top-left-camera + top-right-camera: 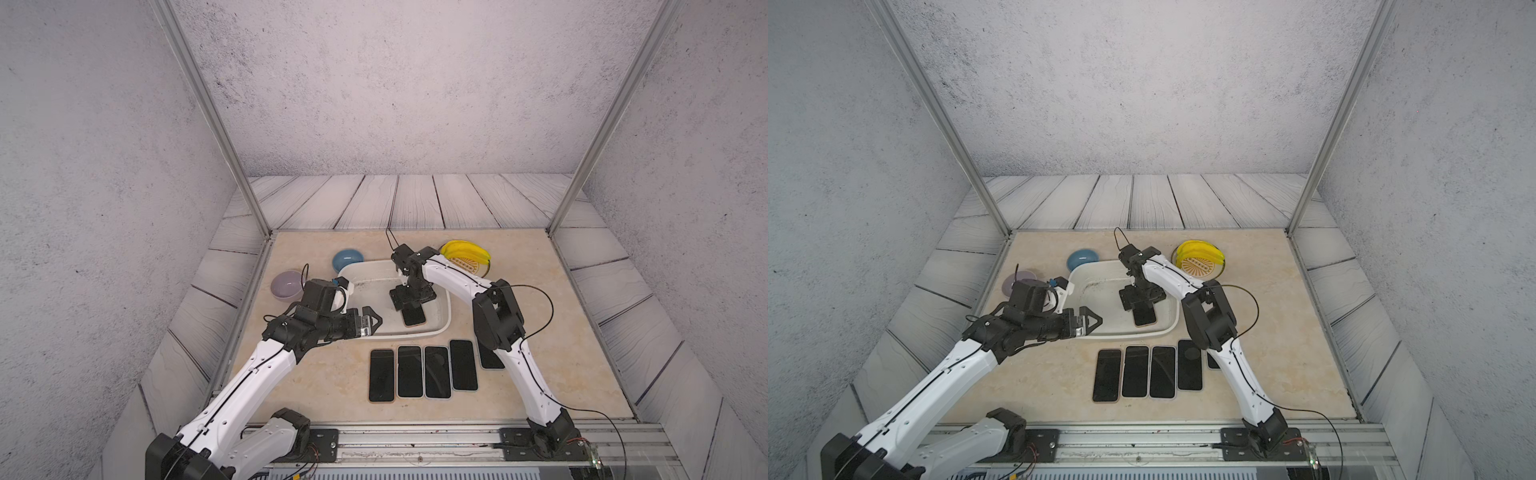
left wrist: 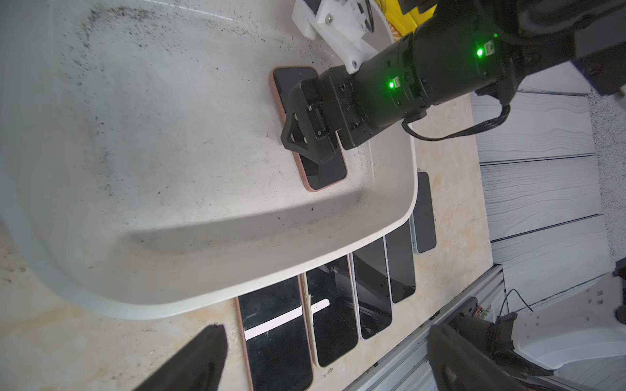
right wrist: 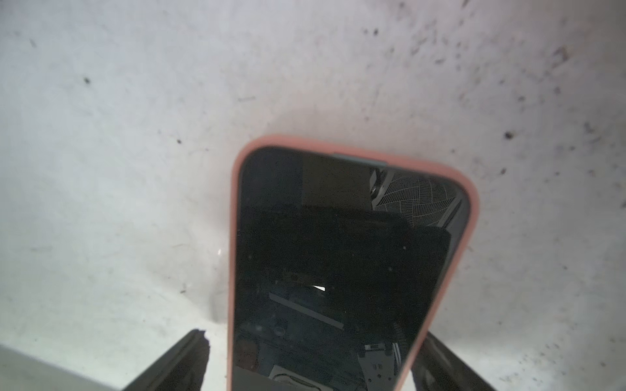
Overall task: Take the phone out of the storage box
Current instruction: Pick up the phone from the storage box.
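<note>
The phone (image 1: 413, 316) (image 1: 1145, 314), black screen up in a pink case, lies flat on the floor of the white storage box (image 1: 415, 333) (image 1: 1129, 334), near its front right corner. My right gripper (image 1: 409, 309) (image 1: 1140, 307) reaches down into the box and stands open astride the phone (image 3: 338, 254). In the right wrist view one finger nearly touches the case edge and the other keeps a small gap. My left gripper (image 1: 374, 322) (image 2: 323, 335) hovers open and empty at the box's front left rim (image 2: 389, 233). From there it sees the phone (image 2: 321, 172) under the right gripper (image 2: 311, 149).
Several dark phones (image 1: 424, 372) lie side by side on the beige table just in front of the box. A blue bowl (image 1: 348, 259) and a lilac bowl (image 1: 286, 284) stand left of it. A yellow plate with bananas (image 1: 465, 255) sits behind the right arm.
</note>
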